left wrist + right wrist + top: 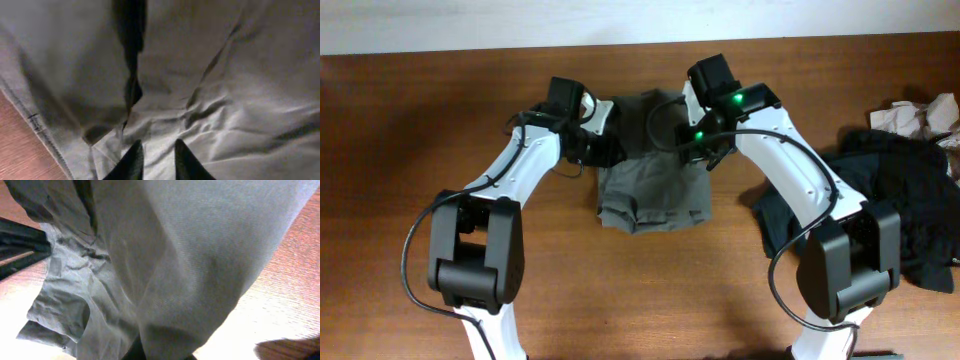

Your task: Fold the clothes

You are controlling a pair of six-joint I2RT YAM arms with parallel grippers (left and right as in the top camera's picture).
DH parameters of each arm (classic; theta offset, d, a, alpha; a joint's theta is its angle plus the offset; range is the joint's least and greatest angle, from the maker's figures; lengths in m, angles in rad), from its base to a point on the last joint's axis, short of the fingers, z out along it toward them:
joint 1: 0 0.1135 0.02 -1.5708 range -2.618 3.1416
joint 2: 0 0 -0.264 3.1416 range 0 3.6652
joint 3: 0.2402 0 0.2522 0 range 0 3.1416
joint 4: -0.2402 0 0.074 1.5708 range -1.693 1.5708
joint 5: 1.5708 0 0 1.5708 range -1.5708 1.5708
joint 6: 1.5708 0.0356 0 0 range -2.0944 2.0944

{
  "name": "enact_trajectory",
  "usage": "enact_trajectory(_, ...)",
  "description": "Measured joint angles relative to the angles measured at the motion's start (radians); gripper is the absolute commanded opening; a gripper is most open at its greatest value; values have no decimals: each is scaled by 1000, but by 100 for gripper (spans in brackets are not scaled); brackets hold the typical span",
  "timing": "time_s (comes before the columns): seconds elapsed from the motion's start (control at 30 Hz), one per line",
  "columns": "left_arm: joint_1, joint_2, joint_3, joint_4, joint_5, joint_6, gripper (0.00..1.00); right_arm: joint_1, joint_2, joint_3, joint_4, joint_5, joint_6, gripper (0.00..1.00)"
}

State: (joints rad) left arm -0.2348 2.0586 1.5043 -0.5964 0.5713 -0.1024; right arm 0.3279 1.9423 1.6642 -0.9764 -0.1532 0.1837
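A grey garment lies crumpled at the middle of the wooden table, its far part lifted and in shadow. My left gripper is at the garment's far left edge. In the left wrist view its fingers are close together with the grey cloth beyond their tips. My right gripper is at the far right edge. In the right wrist view the grey cloth hangs over the fingers and hides most of them.
A pile of dark clothes lies at the right side of the table, with a crumpled light cloth behind it. Bare wood lies in front of the garment. The left arm's black fingers show in the right wrist view.
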Motion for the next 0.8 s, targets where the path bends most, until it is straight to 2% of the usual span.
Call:
enact_trajectory(0.13,-6,0,0,43,58,-113,13,-4,0,0,-3,6,1,5)
enact_trajectory(0.3,-67,0,-8,146,81,-226,13,-4,0,0,-3,7,2,4)
enact_trajectory(0.6,-166,0,-176,393,22,-423,14,-4,1,0,-16,7,3,4)
enact_trajectory(0.8,-164,36,-218,421,-6,-487,14,-4,5,0,-39,12,4,4)
